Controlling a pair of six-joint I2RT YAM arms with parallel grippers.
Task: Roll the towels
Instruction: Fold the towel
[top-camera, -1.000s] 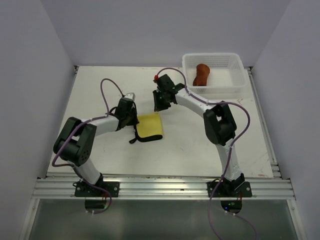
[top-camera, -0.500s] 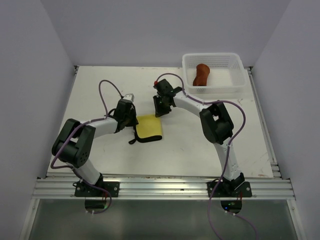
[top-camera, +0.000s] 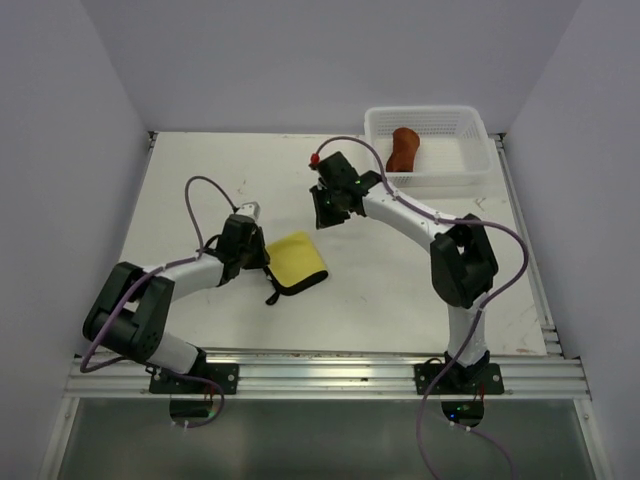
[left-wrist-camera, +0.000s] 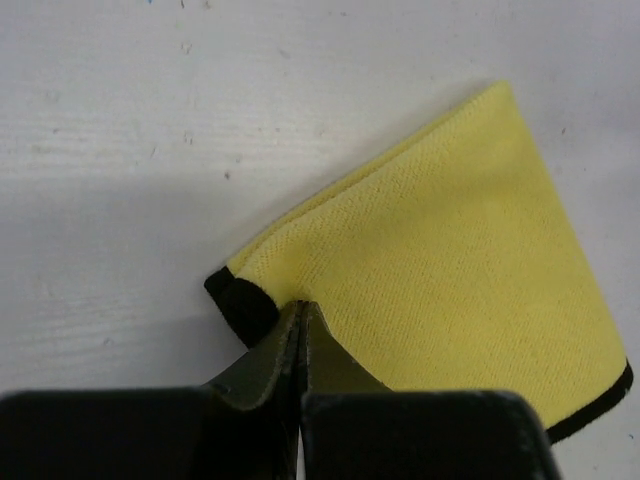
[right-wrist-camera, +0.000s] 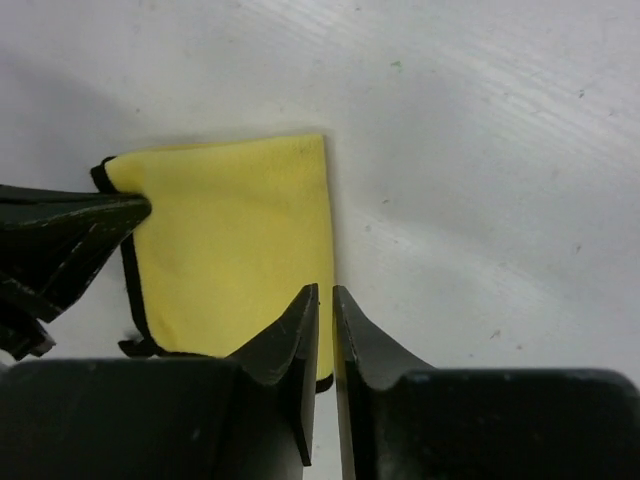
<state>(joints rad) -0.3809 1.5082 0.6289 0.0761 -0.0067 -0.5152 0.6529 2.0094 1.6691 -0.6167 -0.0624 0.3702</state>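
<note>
At mid-table, rolling should go best if the pinned corner is kept taut while the free edge turns evenly. White table (top-camera: 200, 180) looks matte and scuffed. Far right, a plastic mesh basket (top-camera: 440, 178) holds the bunched brown towel (top-camera: 404, 148). Yellow towel (top-camera: 295, 260) lies folded flat, napped, dark-edged. Left tool (left-wrist-camera: 302, 310) is clamped on its left corner; right tool (right-wrist-camera: 325, 295) hovers barely ajar, empty, near its far edge.
</note>
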